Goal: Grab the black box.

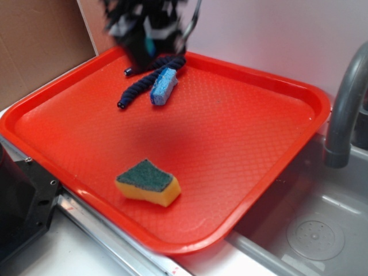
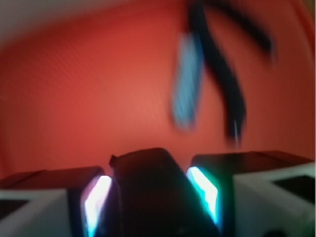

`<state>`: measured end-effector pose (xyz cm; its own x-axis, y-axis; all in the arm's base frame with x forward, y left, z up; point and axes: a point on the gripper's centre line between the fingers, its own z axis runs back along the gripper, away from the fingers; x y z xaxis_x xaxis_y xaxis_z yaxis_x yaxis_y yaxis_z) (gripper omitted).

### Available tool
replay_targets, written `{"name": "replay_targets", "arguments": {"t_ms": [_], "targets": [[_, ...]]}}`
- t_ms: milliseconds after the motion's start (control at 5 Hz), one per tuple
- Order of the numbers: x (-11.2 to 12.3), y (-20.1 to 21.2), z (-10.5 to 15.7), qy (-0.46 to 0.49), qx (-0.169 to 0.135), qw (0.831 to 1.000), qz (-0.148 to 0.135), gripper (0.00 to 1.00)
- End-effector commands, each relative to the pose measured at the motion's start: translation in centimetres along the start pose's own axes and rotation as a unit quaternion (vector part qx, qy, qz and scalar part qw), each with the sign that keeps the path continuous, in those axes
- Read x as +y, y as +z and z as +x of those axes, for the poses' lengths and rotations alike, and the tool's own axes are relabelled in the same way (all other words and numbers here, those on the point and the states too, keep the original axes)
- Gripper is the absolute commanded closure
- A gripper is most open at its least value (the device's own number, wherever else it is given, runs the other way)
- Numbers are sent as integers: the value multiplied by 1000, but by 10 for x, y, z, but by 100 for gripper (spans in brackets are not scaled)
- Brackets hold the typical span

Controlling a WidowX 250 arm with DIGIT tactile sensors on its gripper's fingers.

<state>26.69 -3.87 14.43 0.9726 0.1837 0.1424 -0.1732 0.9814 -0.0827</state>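
gripper (image 2: 150, 197) clamped on black box (image 2: 148, 187) above red tray (image 1: 241, 115) far corner | box likely light, stiff, glossy-slippery | hold flat sides mid-body, as now

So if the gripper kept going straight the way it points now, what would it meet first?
Probably bare red tray. The gripper is shut on the black box, and the blue block and rope lie off to the right in the blurred wrist view, so depth is uncertain.
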Motion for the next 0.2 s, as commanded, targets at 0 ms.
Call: {"name": "replay_targets", "arguments": {"t_ms": [0], "targets": [[-21, 28, 18, -173, -27, 985, 1, 100]]}}
